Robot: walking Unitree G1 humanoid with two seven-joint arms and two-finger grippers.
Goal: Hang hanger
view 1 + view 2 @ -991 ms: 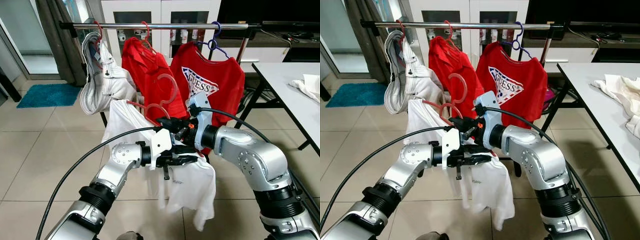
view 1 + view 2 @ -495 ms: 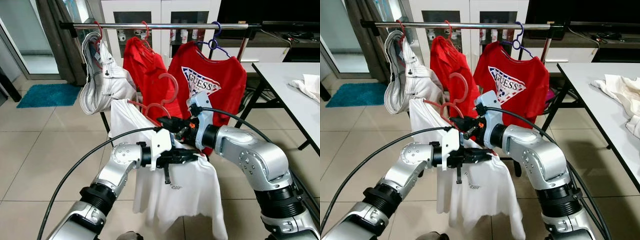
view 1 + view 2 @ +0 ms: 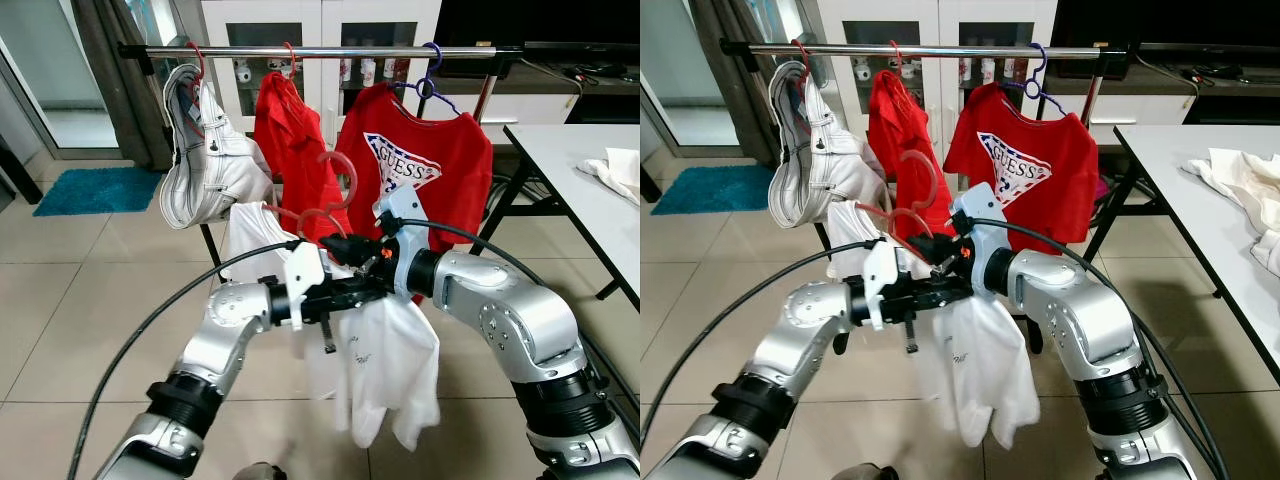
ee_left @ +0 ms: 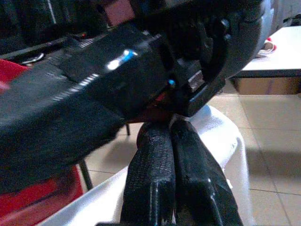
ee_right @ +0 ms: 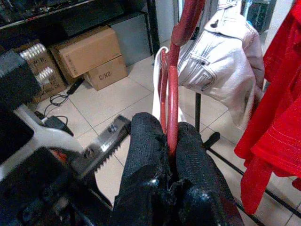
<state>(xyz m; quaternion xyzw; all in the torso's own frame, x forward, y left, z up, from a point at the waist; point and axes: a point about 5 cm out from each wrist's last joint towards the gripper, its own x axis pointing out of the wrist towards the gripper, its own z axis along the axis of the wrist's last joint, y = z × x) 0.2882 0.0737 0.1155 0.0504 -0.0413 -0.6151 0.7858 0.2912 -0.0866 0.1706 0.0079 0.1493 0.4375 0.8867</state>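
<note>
Right wrist view — right gripper [image 5: 170, 146] clenched on red hanger [image 5: 173, 89]; left gripper [image 4: 171, 155] closed.

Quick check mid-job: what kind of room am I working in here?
Most likely a lived-in room of a home used for laundry: a clothes rail with a red GUESS T-shirt and white jeans, a white cabinet behind, tiled floor, and a white table holding clothes.
</note>
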